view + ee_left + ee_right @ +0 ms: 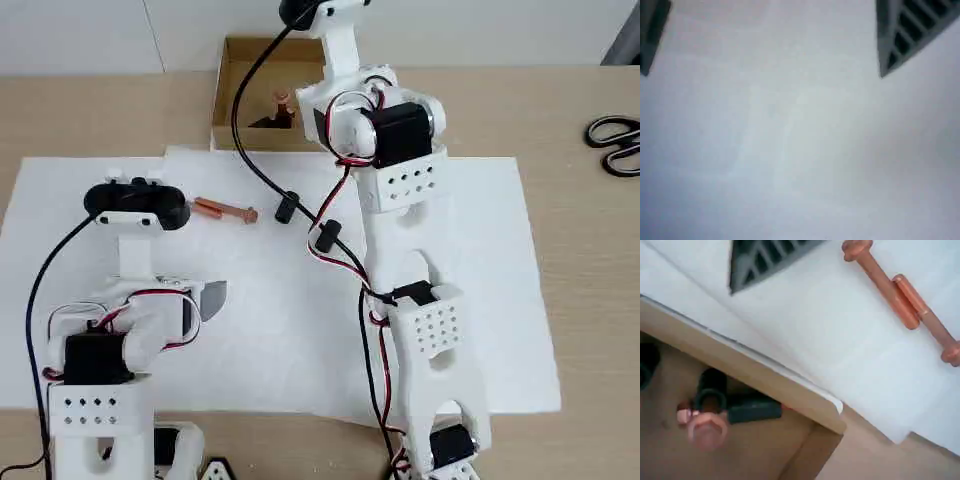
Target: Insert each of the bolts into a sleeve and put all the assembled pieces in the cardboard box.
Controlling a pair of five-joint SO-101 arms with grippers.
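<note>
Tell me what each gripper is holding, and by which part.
Nothing, as far as shows. The left gripper is open over the white sheet; the right gripper, by the cardboard box wall, has nothing seen in it.

a wooden table (580,250) carries a white sheet (270,330) across its middle, a cardboard box (232,90) just beyond the sheet's far edge, and scissors (615,140) far right. two copper-coloured bolts (225,209) lie on the sheet, left of centre.
</note>
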